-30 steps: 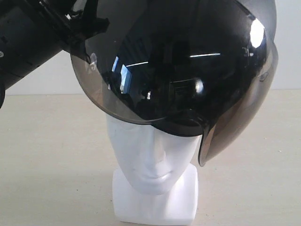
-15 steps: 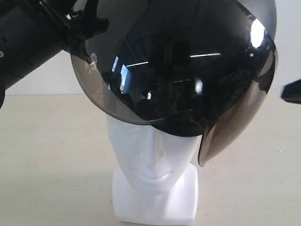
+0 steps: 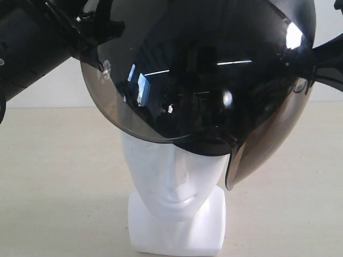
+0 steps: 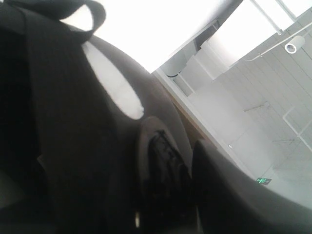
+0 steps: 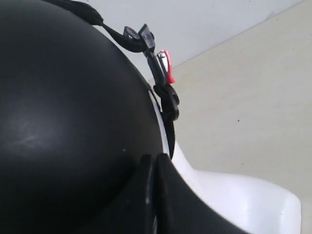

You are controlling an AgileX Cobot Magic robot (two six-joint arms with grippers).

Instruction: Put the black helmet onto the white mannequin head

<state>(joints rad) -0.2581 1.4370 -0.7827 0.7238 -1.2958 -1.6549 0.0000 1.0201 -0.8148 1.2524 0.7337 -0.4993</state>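
Black helmet (image 3: 214,59) tilted over white mannequin head (image 3: 174,176) — face uncovered

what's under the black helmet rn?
Under the black helmet shows the white mannequin head: face from the brow down, neck and squarish base. Its crown is covered by the shell and tinted visor, so whether the helmet rests on it cannot be told.

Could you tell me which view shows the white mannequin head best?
The exterior view: face, neck and base of the white mannequin head show. Right wrist view catches only a white part; left wrist view, none.
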